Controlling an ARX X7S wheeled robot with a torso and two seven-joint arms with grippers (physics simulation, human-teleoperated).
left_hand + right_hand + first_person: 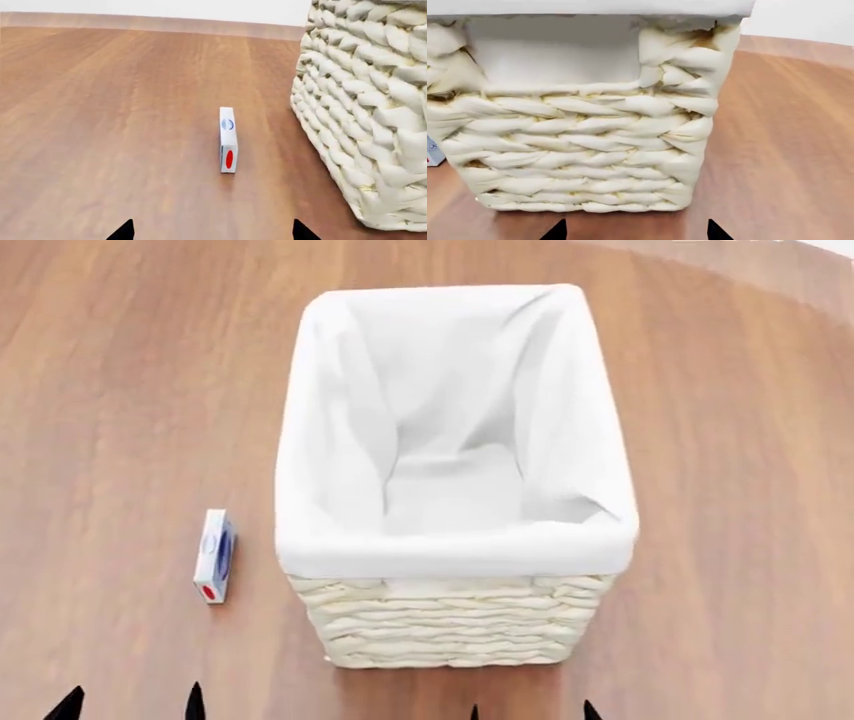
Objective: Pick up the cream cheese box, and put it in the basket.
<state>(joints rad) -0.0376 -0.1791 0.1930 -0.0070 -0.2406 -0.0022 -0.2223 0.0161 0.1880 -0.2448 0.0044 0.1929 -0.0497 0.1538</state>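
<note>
Your left gripper (212, 231) has its jaws spread, holding nothing, and the cream cheese box (227, 140) stands on its thin edge on the worktop (107, 125) just ahead of them. Your right gripper (635, 231) is spread too, facing the basket (587, 135) wall. Box sits beside the basket, apart.

Wood-grain table (120, 390), brown, w/ a curved edge at the far right. Two things sit on it: big wicker basket (454, 625) w/ white liner approx mid-table, and the cream cheese box (214, 556) standing on its thin edge just left of the basket, near its front corner, not touching.
</note>
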